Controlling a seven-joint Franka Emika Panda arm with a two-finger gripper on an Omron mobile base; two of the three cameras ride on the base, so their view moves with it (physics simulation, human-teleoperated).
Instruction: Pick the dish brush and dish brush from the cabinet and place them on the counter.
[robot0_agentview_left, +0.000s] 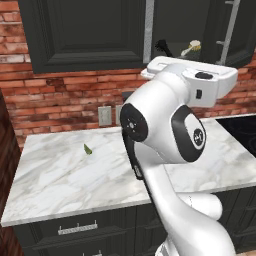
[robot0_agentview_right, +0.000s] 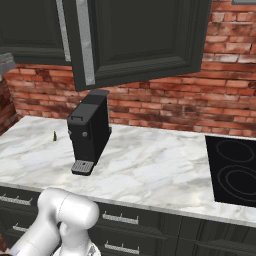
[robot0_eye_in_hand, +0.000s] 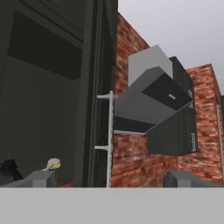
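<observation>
Marble counter (robot0_agentview_left: 60, 175) holds a small green object at left. Farther right and above, in the open cabinet (robot0_agentview_left: 85, 35), the black dish brush (robot0_agentview_left: 163, 47) sits beside the cream-handled dish brush (robot0_agentview_left: 192, 48). End effector (robot0_eye_in_hand: 109, 178) fingers stand apart, empty.

Red brick wall (robot0_agentview_right: 165, 107), black cooktop (robot0_agentview_right: 235, 170), wall outlet (robot0_agentview_left: 104, 115), grey range hood (robot0_eye_in_hand: 153, 94)

Black brush (robot0_agentview_left: 162, 47) and cream brush (robot0_agentview_left: 191, 48) partly behind arm (robot0_agentview_left: 170, 130).

black coffee machine (robot0_agentview_right: 89, 132), black cooktop (robot0_agentview_right: 234, 170), red brick wall (robot0_agentview_right: 165, 107), wall socket (robot0_agentview_left: 104, 115)
</observation>
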